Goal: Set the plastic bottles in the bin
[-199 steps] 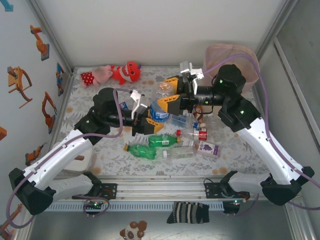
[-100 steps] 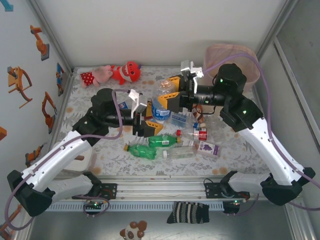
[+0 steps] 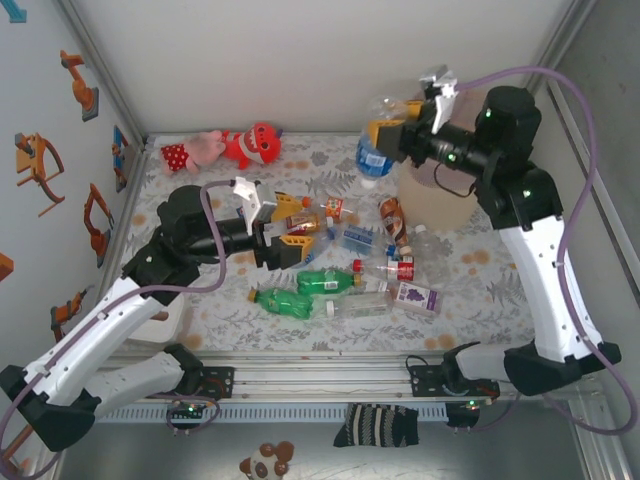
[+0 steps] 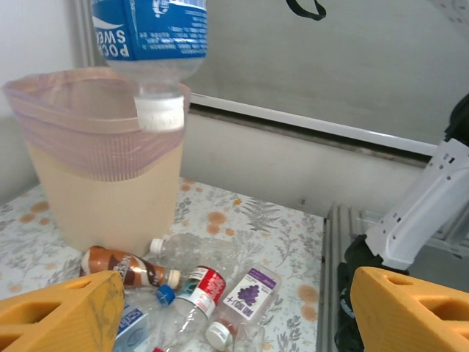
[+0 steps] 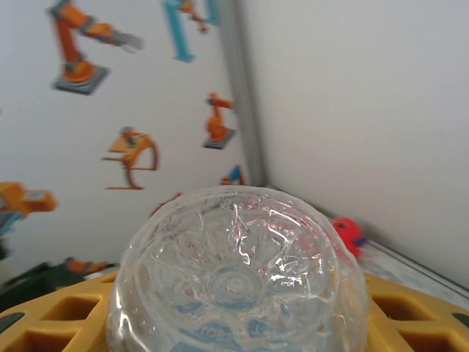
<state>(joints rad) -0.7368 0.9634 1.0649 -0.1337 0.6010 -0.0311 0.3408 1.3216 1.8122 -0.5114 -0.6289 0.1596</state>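
Observation:
My right gripper [image 3: 386, 134] is shut on a clear bottle with a blue label [image 3: 372, 152], held high in the air just left of the bin [image 3: 432, 206]. From the right wrist, the bottle's base [image 5: 238, 275] sits between the yellow fingers [image 5: 51, 323]. The left wrist view has that bottle [image 4: 150, 33] hanging cap down in front of the pink-rimmed bin [image 4: 102, 165]. My left gripper [image 3: 303, 228] is open above the table, with nothing between its fingers [image 4: 62, 315]. Several bottles lie below: green ones [image 3: 325, 281], a red-labelled one [image 4: 199, 287], a purple-labelled one [image 4: 249, 288] and a brown one [image 4: 121, 265].
Red and pink plush toys [image 3: 228, 148] lie at the back left. A white box [image 3: 163, 322] sits under the left arm near the front edge. The side wall and metal rail [image 4: 330, 242] run close behind the bin. A striped sock [image 3: 375, 426] lies off the table in front.
The right arm has lifted the blue-labelled bottle up and swung it right, toward the bin. The left arm has drawn back a little to the left.

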